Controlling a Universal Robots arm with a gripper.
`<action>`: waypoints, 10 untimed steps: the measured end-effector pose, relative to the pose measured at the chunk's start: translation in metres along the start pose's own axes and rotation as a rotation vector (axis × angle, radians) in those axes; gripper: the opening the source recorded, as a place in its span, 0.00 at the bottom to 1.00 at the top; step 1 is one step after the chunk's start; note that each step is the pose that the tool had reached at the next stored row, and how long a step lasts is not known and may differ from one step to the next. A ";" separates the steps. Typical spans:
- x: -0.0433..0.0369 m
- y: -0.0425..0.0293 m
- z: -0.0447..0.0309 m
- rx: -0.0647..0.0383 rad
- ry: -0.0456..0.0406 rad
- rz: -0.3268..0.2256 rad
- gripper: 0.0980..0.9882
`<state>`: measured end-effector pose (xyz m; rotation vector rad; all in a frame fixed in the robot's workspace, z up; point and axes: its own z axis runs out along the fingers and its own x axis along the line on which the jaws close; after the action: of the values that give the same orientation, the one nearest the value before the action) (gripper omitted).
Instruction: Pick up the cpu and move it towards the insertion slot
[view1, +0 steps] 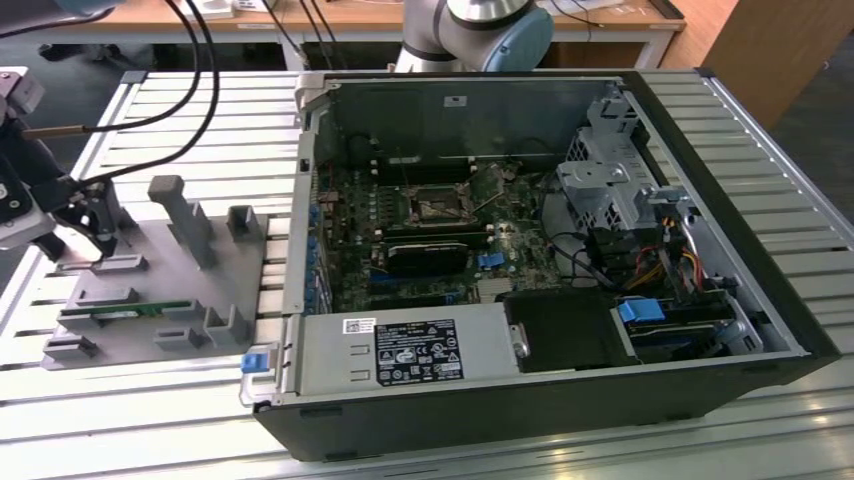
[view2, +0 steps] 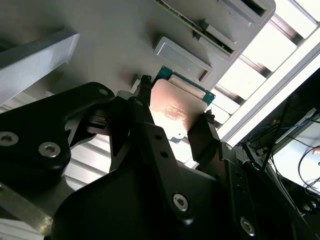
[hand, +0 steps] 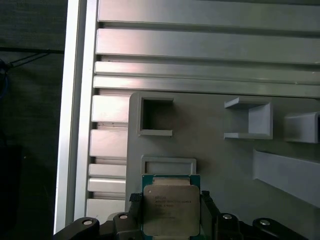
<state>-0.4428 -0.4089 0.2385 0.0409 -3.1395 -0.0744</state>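
The cpu (hand: 170, 210) is a small square chip with a shiny metal top and a green rim. In both wrist views it sits between my two black fingers, which touch its opposite edges. My gripper (hand: 170, 202) is shut on the cpu (view2: 175, 107) just over the grey tray (hand: 225, 165), beside a small rectangular frame. In the exterior view my gripper (view1: 91, 235) is at the exterior view's left, above the tray (view1: 174, 270). The insertion slot (view1: 434, 207), a dark square socket with a metal frame, lies on the board inside the open computer case, well to the exterior view's right of the gripper.
Upright posts and a green memory stick (view1: 134, 312) stand on the tray. The case walls (view1: 307, 150) rise between tray and board. A long black module (view1: 427, 255) lies near the socket. Cables (view1: 200, 60) hang at the back left. The slatted metal table (view1: 160, 420) extends around.
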 end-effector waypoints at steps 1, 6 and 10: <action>0.0000 0.0000 -0.0005 0.000 0.0000 0.000 0.50; 0.0000 0.0002 -0.0032 0.000 0.0001 0.000 0.50; 0.0000 0.0003 -0.0052 0.000 0.0000 0.000 0.50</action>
<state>-0.4428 -0.4089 0.2437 0.0409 -3.1395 -0.0745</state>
